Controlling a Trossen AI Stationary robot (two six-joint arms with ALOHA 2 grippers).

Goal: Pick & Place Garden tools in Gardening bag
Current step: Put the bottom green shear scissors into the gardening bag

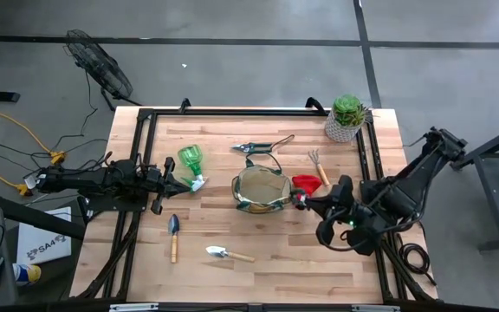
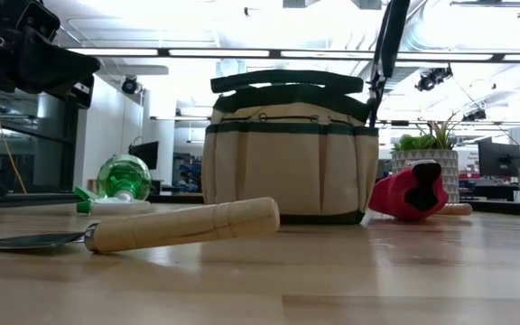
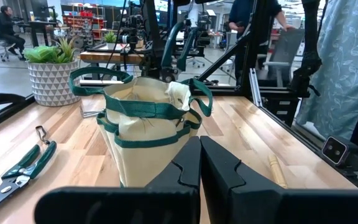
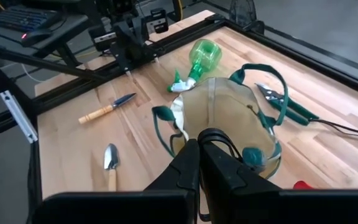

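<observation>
Gardening bag (image 1: pixel 261 191) beside right pincer (image 1: pixel 302 199)

A bag (image 1: pixel 261 191) stands mid-tabletop (image 1: pixel 258 260). Spray bottle (image 1: pixel 192 165) to its left, pruners (image 1: pixel 258 146) behind, rake (image 1: pixel 318 165) and potted plant (image 1: pixel 346 117) to its right, two trowels (image 1: pixel 173 236) in front.

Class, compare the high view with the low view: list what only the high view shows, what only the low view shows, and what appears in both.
Only the high view shows the green-handled pruners, the small hand rake, the second trowel, and the shut right gripper at the bag's rim.

Only the low view shows the bag's side wall with its dark trim bands, and the room's ceiling lights behind.

Both show the gardening bag, the green spray bottle, the red item, a wooden-handled trowel, the potted succulent and the left gripper.
</observation>
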